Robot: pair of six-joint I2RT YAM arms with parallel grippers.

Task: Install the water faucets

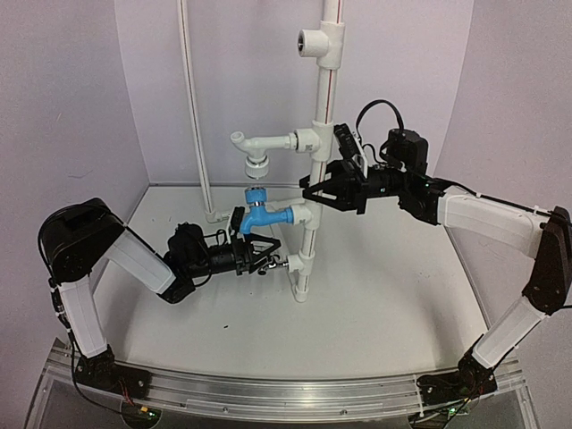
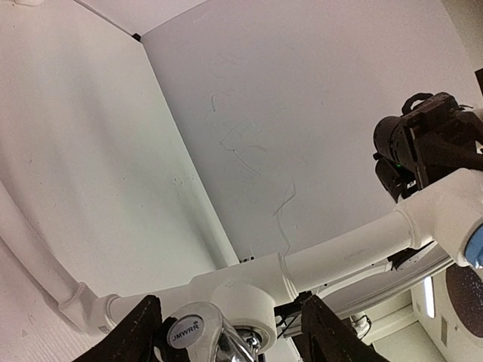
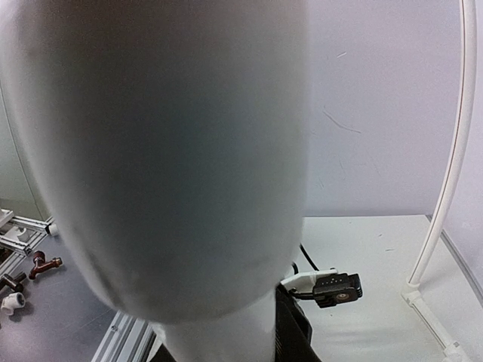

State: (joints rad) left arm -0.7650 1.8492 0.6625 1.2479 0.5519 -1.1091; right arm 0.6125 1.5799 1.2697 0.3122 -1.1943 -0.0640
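A shiny silver water faucet [image 1: 278,262] sits at the lowest tee [image 1: 301,263] of the upright white pipe [image 1: 320,134]. In the left wrist view its capped lever [image 2: 192,330] lies against the tee's round socket [image 2: 253,308]. My left gripper [image 1: 271,258] is open around the faucet, with one finger [image 2: 136,335] on each side of it; the faucet's threaded end is hidden. My right gripper [image 1: 315,190] is shut on the upright pipe above the blue tap. That pipe [image 3: 166,151] fills the right wrist view, with one dark finger [image 3: 290,335] beside it.
A blue plastic tap [image 1: 259,211] juts left from the pipe just above my left gripper. A white side arm with a silver-collared end [image 1: 256,154] sits higher, and an open tee [image 1: 318,40] is at the top. A thin conduit [image 1: 195,107] runs up the back wall. Brown fittings [image 3: 45,264] lie off the table.
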